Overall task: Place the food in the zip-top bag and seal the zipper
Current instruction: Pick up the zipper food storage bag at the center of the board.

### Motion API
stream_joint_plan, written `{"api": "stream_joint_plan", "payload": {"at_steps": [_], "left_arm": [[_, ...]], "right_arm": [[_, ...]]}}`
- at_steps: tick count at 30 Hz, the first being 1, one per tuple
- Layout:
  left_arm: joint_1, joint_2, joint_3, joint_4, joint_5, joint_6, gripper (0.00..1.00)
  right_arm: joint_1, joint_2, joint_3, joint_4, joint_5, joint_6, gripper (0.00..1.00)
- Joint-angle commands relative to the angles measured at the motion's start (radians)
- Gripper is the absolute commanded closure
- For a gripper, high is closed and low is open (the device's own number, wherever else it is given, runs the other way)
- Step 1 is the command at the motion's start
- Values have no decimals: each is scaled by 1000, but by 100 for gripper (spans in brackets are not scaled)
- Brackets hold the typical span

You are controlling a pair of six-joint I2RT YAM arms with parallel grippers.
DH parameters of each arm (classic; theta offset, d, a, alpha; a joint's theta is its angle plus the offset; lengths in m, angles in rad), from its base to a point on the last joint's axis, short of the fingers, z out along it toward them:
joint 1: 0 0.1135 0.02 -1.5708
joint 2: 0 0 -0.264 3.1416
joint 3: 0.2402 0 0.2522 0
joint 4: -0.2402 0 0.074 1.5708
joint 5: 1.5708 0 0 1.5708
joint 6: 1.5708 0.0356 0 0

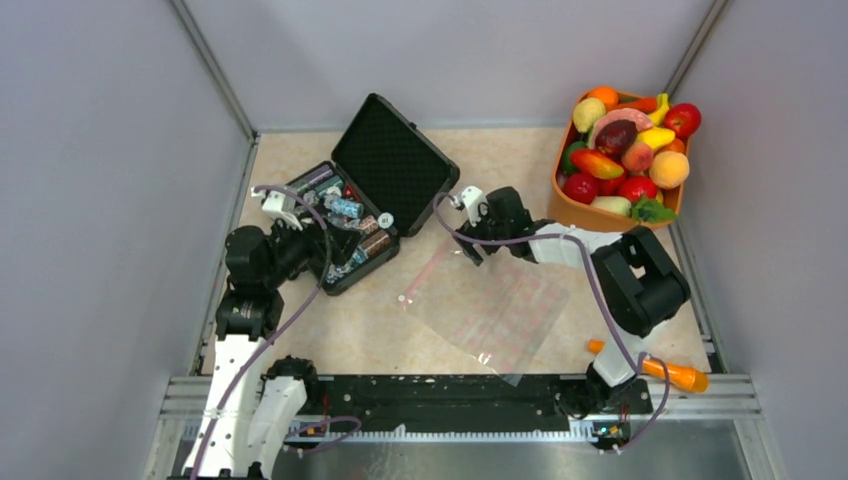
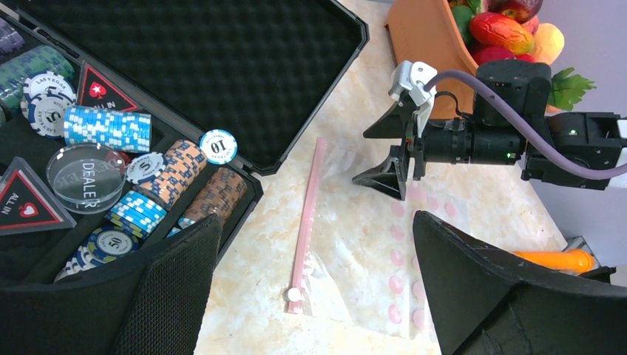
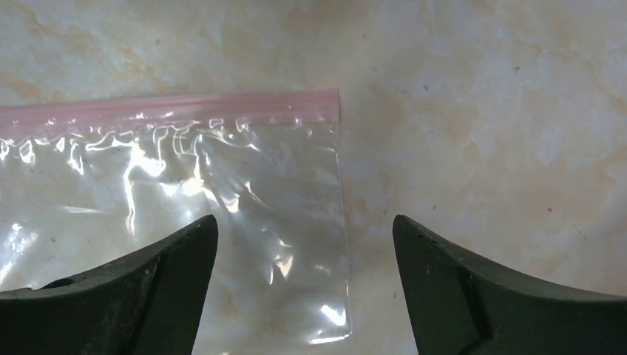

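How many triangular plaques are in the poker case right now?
2: the spade plaque beside the blue chip stack, and the ALL IN plaque beside the dealer puck. More may be hidden.

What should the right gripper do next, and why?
Probably lower and pinch the corner of the zip-top bag just under the zipper. The right gripper hangs open over that corner, the bag lies flat and empty, and the food sits in its tray.

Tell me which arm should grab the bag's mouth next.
Right, probably. The right gripper has its fingers open directly over the corner of the zip-top bag, at the end of the zipper. The left gripper, also open, hangs farther left by the black case.
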Motion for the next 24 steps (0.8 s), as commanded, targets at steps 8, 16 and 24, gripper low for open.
{"api": "stream_joint_plan", "payload": {"at_steps": [8, 16, 24], "left_arm": [[1, -15, -14, 17, -34, 23, 1], [-1, -12, -6, 24, -40, 12, 1], [-1, -9, -5, 15, -46, 21, 1]], "right_arm": [[2, 68, 114, -142, -21, -7, 14], [2, 157, 186, -268, -31, -16, 25], [11, 136, 159, -248, -2, 1, 50]]}}
